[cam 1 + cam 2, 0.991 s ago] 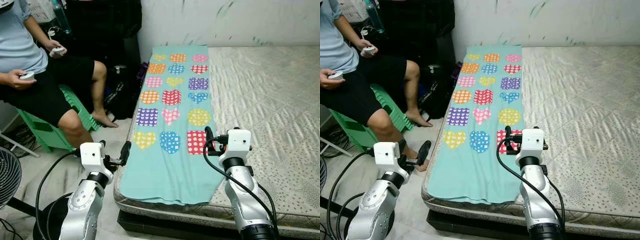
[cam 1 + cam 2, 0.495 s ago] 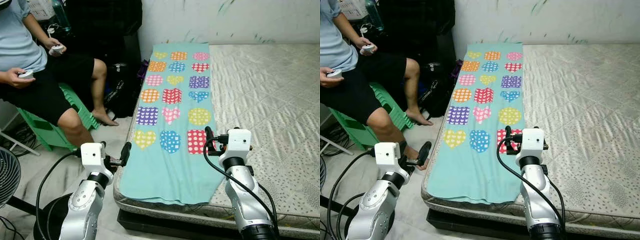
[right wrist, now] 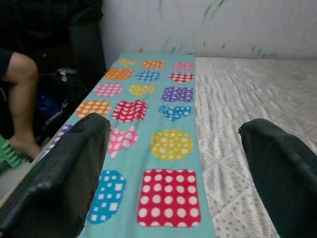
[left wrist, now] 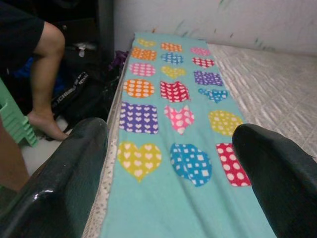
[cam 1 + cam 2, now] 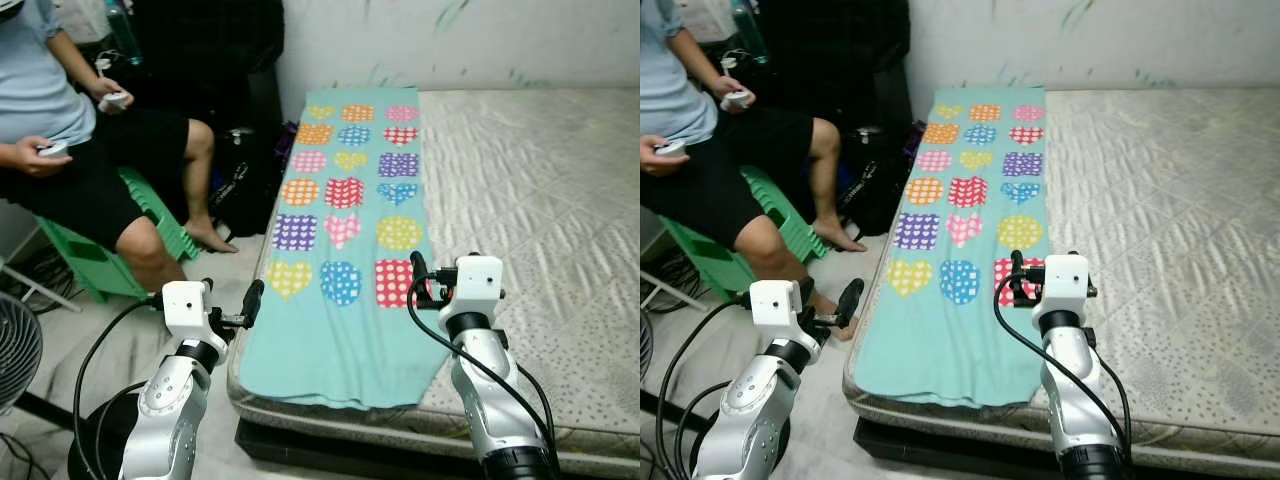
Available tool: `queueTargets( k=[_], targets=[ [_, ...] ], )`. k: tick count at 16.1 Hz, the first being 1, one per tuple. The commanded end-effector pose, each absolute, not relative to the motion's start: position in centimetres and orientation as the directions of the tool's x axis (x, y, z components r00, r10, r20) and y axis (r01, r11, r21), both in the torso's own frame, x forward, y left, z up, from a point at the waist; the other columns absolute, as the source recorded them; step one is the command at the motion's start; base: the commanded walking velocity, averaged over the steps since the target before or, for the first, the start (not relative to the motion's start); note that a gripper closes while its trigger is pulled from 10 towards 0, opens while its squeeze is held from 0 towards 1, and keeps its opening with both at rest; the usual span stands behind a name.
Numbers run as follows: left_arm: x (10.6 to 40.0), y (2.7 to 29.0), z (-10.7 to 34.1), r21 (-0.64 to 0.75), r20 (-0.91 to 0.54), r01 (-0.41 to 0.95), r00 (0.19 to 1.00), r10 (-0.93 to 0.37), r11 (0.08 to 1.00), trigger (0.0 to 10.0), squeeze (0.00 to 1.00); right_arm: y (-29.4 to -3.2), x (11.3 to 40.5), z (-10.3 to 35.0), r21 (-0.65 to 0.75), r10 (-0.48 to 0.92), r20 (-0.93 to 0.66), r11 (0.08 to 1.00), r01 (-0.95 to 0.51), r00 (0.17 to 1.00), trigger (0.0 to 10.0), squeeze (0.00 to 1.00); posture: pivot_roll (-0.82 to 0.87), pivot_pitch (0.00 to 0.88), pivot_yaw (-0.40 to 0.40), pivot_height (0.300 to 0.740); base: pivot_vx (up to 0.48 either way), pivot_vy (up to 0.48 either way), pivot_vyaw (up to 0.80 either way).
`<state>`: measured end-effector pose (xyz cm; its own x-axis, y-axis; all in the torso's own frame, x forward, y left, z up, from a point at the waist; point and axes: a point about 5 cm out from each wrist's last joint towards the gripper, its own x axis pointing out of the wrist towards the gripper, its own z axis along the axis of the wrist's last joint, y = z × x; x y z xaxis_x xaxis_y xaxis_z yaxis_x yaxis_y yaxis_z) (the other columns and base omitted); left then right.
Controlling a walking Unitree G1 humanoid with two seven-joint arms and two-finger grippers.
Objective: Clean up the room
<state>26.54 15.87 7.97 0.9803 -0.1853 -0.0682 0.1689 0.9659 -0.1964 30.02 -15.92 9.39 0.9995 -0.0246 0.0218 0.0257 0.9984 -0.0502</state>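
1. I see a bare mattress (image 5: 540, 200) pushed against the white wall (image 5: 450, 40), and a teal blanket (image 5: 345, 240) printed with coloured hearts and dotted shapes lies spread flat along the mattress's left edge — it reaches from the wall end down to the near edge, where it drapes slightly over.
2. My left claw (image 5: 250, 300) hovers just off the mattress's left edge near the near corner, beside the blanket and not touching it; in the left wrist view its two fingers (image 4: 59, 183) stand wide apart with nothing between them.
3. My right claw (image 5: 418, 272) hangs over the blanket's right border near the near edge, above a red dotted square (image 5: 393, 283); its fingers (image 3: 59, 173) are also spread wide and hold nothing.
4. A person (image 5: 70, 150) sits on a green plastic stool (image 5: 150, 215) off the mattress's left side, a controller in each hand, one bare foot on the floor.
5. A dark bag (image 5: 235, 185) rests on the floor between the person's foot and the mattress — a fan (image 5: 15, 350) stands off to the far left.
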Motion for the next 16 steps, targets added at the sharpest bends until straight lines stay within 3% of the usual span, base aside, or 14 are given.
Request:
queueTargets(
  k=[1, 8, 16],
  targets=[
    [26.52, 16.31, 7.88, -0.187, -0.079, 0.152, 0.982, -0.169, 0.970, 10.0, 0.00, -15.52, 30.09, 9.40, -0.044, -0.009, 0.016, 0.999, 0.010, 1.000, 10.0, 0.00, -0.07, 0.049, 0.111, 0.655, 0.000, 0.000, 0.00],
    [26.54, 16.24, 7.81, -0.188, -0.081, 0.153, 0.982, -0.171, 0.970, 10.0, 0.00, -15.50, 30.07, 9.34, -0.046, -0.006, 0.015, 0.999, 0.007, 1.000, 10.0, 0.00, -0.07, 0.046, 0.110, 0.575, 0.000, 0.000, 0.00],
    [26.48, 16.15, 7.87, -0.207, -0.073, 0.161, 0.981, -0.179, 0.965, 10.0, 0.00, -15.47, 30.05, 9.23, -0.040, -0.005, 0.007, 0.999, 0.005, 1.000, 10.0, 0.00, -0.07, 0.048, 0.110, 0.575, 0.000, 0.000, 0.00]
  ],
)
